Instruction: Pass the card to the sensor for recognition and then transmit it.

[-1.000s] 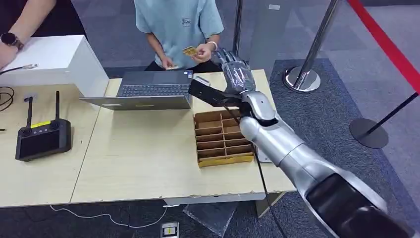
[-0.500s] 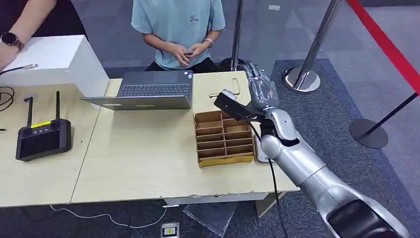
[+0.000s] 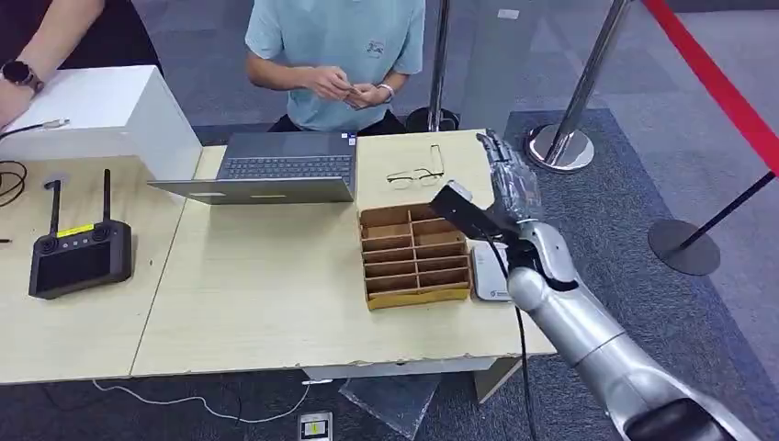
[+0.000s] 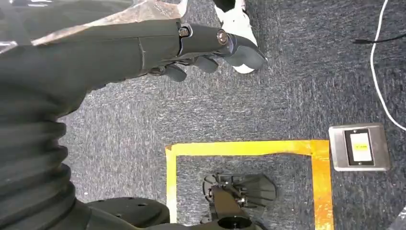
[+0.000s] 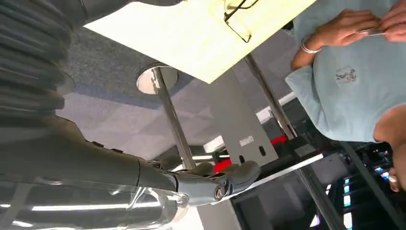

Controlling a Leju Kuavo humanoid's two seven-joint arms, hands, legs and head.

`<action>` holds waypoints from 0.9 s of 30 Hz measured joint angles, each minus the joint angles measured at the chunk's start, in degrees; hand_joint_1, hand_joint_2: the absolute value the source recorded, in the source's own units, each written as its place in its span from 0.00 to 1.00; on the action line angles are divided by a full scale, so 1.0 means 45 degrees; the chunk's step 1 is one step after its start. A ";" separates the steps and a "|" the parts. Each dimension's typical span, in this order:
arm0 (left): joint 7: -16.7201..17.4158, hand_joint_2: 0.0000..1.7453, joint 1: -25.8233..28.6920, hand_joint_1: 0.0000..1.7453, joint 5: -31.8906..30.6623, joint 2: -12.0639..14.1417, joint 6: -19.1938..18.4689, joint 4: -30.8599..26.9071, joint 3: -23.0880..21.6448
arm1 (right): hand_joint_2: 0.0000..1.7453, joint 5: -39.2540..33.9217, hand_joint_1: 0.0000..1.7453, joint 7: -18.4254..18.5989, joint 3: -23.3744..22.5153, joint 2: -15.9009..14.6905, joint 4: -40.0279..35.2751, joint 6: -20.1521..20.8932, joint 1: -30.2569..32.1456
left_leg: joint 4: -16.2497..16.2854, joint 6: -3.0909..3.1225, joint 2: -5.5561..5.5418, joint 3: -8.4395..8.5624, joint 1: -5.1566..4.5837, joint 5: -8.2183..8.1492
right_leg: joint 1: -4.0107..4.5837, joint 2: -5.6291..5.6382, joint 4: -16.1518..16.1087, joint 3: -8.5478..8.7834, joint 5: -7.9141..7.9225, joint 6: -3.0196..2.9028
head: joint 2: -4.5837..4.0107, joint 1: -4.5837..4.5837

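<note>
- The card (image 3: 352, 90) is a small item, too small to make out clearly, held between the hands (image 3: 354, 88) of the person (image 3: 336, 41) in the light blue shirt, beyond the far edge of the counter (image 3: 266, 294) from the tray (image 3: 413, 255); the right wrist view also shows it in those hands (image 5: 378, 31).
- The right robot hand (image 3: 508, 179) is raised just past the tray's far right corner, above the counter's right edge, fingers (image 3: 496, 152) extended and slightly apart, holding nothing.
- In the right wrist view its thumb (image 5: 225, 179) sticks out straight with nothing against it.
- A white sensor pad (image 3: 490, 272) lies flat on the counter, just beside the tray's right side, partly behind the silver right arm (image 3: 588, 331).
- The tray is brown cardboard with slotted compartments, all bare.
- Glasses (image 3: 415, 175) lie on the counter just beyond the tray's far side, between it and the person.
- A grey laptop (image 3: 266, 170) sits open to the tray's far left.
- A black controller (image 3: 78, 253) with two antennas lies well to the tray's left, on the adjoining counter.
- A white box (image 3: 101, 115) stands beyond the controller, another person's arm (image 3: 37, 46) above it.
- The left robot hand (image 4: 206, 50) hangs over grey carpet, fingers extended, nothing in them.
- Yellow tape (image 4: 244, 148) marks the floor under it.
</note>
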 joint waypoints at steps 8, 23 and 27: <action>0.0117 1.00 -0.0016 0.00 -0.0034 0.0000 0.0000 0.0000 -0.0116 | 1.00 0.0029 0.00 -0.0180 -0.0131 -0.0015 0.0005 -0.0495 0.0166 | 0.0000 0.0000 0.0002 -0.0001 -0.0001 0.0000 | 0.0000 0.0000 0.0000 0.0000 0.0000 0.0000 | 0.0000 0.0000; 0.0223 1.00 -0.0023 0.00 0.0112 -0.0005 -0.0005 0.0000 -0.0150 | 1.00 -0.0189 0.00 -0.0165 -0.0277 0.0073 0.0005 -0.0291 0.0411 | -0.0001 0.0000 0.0001 -0.0013 -0.0001 0.0000 | -0.0001 0.0000 0.0000 -0.0011 0.0000 0.0000 | 0.0000 0.0000; 0.0282 1.00 -0.0022 0.00 0.0165 -0.0005 0.0000 0.0000 -0.0150 | 1.00 -0.0175 0.00 -0.0165 -0.0238 0.0102 -0.0005 -0.0049 0.0459 | -0.0001 0.0000 0.0001 -0.0014 -0.0001 0.0000 | 0.0000 0.0000 0.0000 -0.0011 0.0000 0.0000 | 0.0000 0.0005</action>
